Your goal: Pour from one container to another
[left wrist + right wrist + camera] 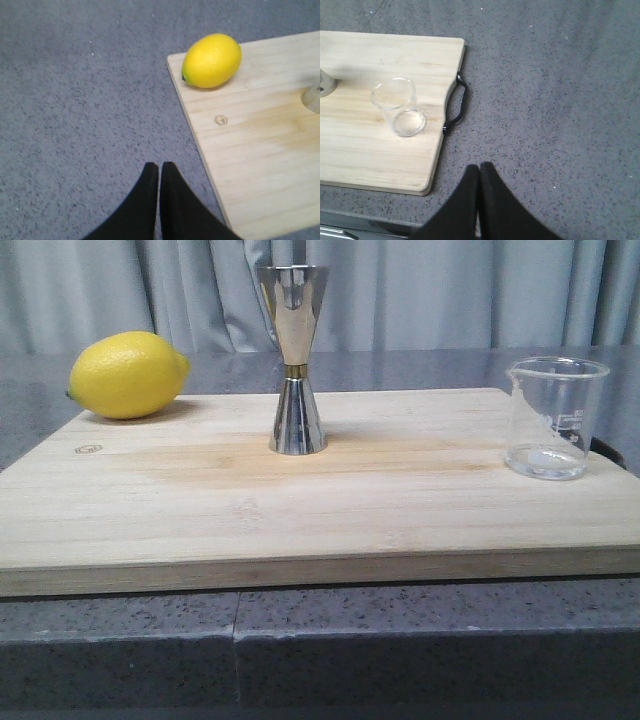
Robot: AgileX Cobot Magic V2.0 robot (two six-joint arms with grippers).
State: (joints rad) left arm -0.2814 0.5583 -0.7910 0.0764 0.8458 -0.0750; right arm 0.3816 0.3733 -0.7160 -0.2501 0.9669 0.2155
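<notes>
While the beaker (554,420) and jigger (295,360) stand apart on the board (300,510), both pincers, left (159,167) and right (479,167), hang closed, empty, over the counter (560,90).

Soft even light, faint shadows; glare on jigger (294,360); pics slightly soft.

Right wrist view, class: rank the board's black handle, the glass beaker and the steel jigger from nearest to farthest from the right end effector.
1. Black handle, on the board's edge facing the right end effector.
2. Glass beaker, on the board just beyond the handle.
3. Steel jigger, only its base showing at the picture's edge, beyond the beaker.
</notes>
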